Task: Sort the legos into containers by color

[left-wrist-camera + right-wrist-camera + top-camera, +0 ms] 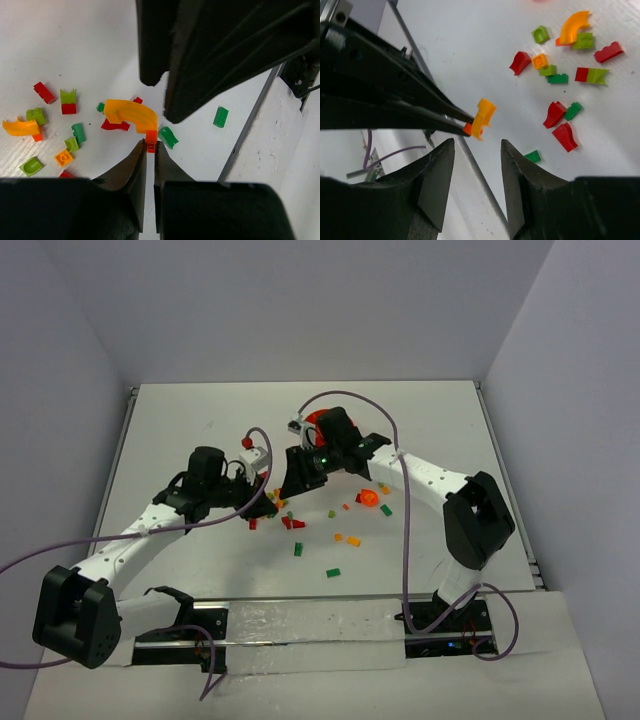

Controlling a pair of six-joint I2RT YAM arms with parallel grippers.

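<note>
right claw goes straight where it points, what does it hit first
Most likely the orange curved lego held in the left claw: it sits ahead of the open right claw, centred between its fingers, though depth is unclear.

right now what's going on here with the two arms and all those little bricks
The left gripper is shut on a curved orange lego, pinching it at one end and apparently holding it above the table. The right gripper hangs open right beside that piece, not touching it, perhaps lined up to take it. The other legos, red, green and orange, lie loose on the table, unsorted.
</note>
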